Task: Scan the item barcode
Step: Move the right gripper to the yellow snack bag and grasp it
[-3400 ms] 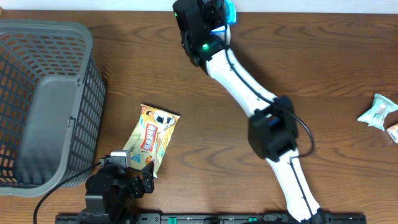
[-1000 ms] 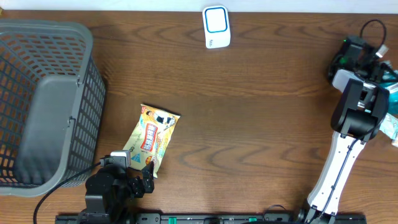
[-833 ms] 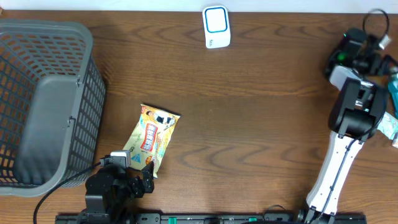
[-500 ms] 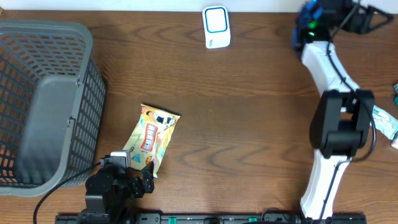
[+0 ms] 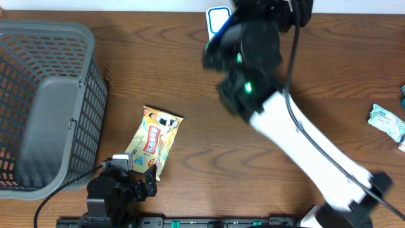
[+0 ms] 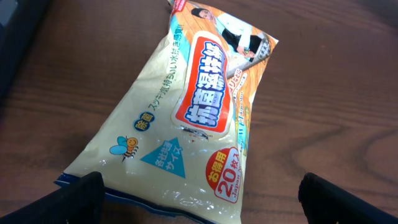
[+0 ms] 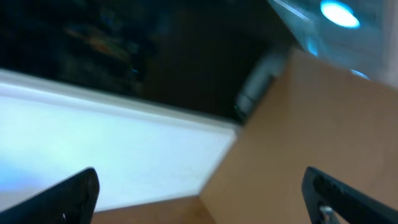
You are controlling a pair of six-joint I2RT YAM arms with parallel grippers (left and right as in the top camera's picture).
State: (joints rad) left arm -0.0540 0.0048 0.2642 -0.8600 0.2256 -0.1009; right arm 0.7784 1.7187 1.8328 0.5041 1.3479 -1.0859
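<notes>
**Q:** Where does the item lie?
**A:** You have the yellow wipes pack (image 5: 154,140) flat on the bench (image 5: 209,126), printed face up. It is right of the grey basket (image 5: 38,107) and apart from it. Its near end lies at your left pincer (image 5: 150,180). In the left wrist view that end reaches in between the two fingertips; contact cannot be told.

**Q:** State of your pincers?
**A:** Left: jaws wide apart, nothing clamped. Right: the arm (image 5: 297,133) crosses the bench on a diagonal. Its head is blurred at the far edge and covers part of the white-and-blue scanner (image 5: 214,18). The right wrist view is blurred too, but the right pincer (image 7: 211,198) shows its tips at opposite lower corners: apart, empty.

**Q:** Anything else?
**A:** A small pale packet (image 5: 387,121) lies at the right edge, well apart from the pack.
</notes>
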